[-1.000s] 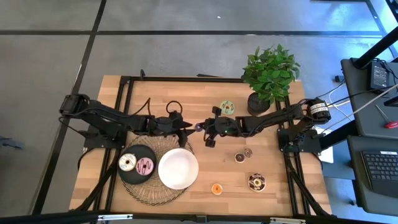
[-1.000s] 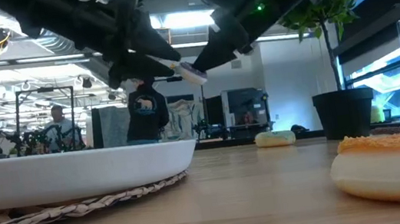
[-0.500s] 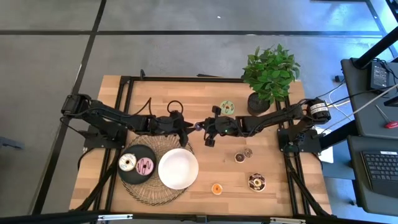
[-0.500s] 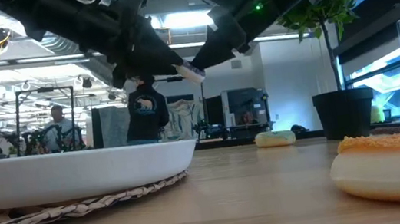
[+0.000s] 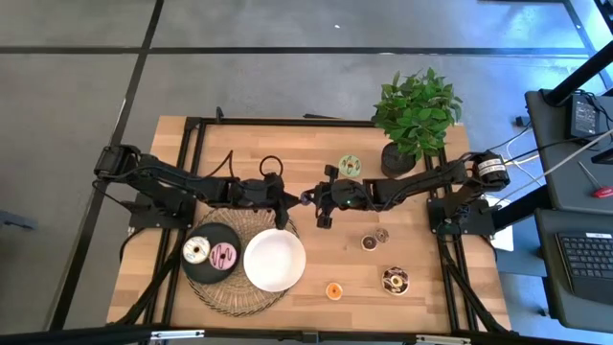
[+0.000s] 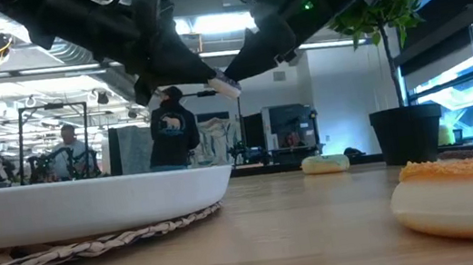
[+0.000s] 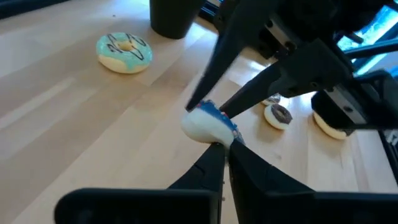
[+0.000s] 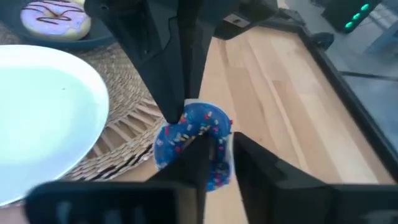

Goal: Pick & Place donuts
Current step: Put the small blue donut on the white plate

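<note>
We start with the table [image 5: 421, 287], where both arms reach in from the sides and meet above the middle, just past the far edge of the woven mat [image 5: 225, 297]. On that mat sit the white plate [image 5: 274, 260] and the black plate [image 5: 203, 272], the latter already carrying a white donut [image 5: 196, 251] and a pink donut [image 5: 223, 256]. Five more lie loose on the wood: a green donut [image 5: 350, 165] by the plant pot [image 5: 397, 158], two small ones to the right, an orange donut [image 5: 333, 290] near the front edge and a chocolate one to the right of it.

The relation we care about is at the meeting point. A blue donut [image 8: 193, 140] with sprinkles hangs in the air between the two claws, well clear of the wood, with the white plate just below and to the left of it. It stands roughly on edge, its white base [image 7: 202, 127] showing in the left wrist view and its icing in the right.

The left gripper [image 7: 221, 144] has its fingers pinched tight on the rim from one side. The right gripper [image 8: 214, 152] grips the opposite rim with its fingers a little apart; we judge it to be loosening, but it touches the donut on both sides for now.

So both claws have it. We reckon this is a handover, and the left arm is the nearer to the plates. If the right lets go cleanly, a short move down and back should set the donut on a plate.
</note>
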`<state>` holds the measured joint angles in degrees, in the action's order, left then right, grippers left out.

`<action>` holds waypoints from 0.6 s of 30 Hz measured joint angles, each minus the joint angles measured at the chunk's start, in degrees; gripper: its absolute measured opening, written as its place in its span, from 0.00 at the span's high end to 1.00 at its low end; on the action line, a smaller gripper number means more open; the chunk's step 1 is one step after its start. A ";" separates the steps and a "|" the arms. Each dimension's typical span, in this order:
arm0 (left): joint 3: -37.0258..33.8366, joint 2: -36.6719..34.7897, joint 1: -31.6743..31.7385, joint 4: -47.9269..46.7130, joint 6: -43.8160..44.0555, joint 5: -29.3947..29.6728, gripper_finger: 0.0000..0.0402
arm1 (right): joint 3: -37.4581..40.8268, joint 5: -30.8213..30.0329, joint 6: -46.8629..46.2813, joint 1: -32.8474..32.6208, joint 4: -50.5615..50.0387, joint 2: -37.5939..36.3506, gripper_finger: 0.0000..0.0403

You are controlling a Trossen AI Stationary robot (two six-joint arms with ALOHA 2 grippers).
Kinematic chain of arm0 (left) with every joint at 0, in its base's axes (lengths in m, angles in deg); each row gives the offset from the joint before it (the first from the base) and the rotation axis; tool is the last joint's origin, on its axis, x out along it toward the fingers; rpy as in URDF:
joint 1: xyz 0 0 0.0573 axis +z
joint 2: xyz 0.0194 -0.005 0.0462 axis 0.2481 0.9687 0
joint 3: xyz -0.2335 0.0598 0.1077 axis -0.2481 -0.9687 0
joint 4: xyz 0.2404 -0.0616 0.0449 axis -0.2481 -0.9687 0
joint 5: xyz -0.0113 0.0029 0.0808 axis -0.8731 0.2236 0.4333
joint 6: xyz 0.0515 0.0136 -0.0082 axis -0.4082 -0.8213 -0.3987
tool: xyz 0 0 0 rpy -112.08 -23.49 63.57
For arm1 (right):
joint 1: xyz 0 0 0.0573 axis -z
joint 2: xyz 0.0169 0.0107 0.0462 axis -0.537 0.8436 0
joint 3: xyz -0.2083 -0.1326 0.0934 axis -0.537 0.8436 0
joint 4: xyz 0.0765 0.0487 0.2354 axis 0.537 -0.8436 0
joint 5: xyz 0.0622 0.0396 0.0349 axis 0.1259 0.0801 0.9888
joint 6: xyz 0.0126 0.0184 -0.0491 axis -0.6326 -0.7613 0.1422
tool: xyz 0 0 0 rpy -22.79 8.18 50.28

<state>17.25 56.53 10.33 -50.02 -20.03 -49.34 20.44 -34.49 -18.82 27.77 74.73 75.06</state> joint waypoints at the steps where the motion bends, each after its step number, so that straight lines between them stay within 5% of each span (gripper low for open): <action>1: 0.00 0.00 0.01 -0.07 0.01 -0.42 0.97 | -0.15 0.36 -0.26 0.02 -0.75 -0.21 0.78; 8: 0.02 -0.15 -0.19 -2.41 0.44 -2.11 0.97 | -1.27 0.28 -2.52 -1.23 -12.58 -5.93 0.59; 15: 0.02 -0.35 -2.66 -10.09 5.73 -23.49 0.97 | -1.30 -0.02 -6.53 -1.70 -23.32 -14.50 0.52; 18: 0.02 -0.37 -4.58 -12.63 8.26 -27.95 0.97 | -1.30 -0.55 -6.50 -1.70 -23.95 -15.64 0.52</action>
<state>17.27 56.16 5.75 -62.64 -11.77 -77.29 19.14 -35.04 -25.32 26.06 50.77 59.41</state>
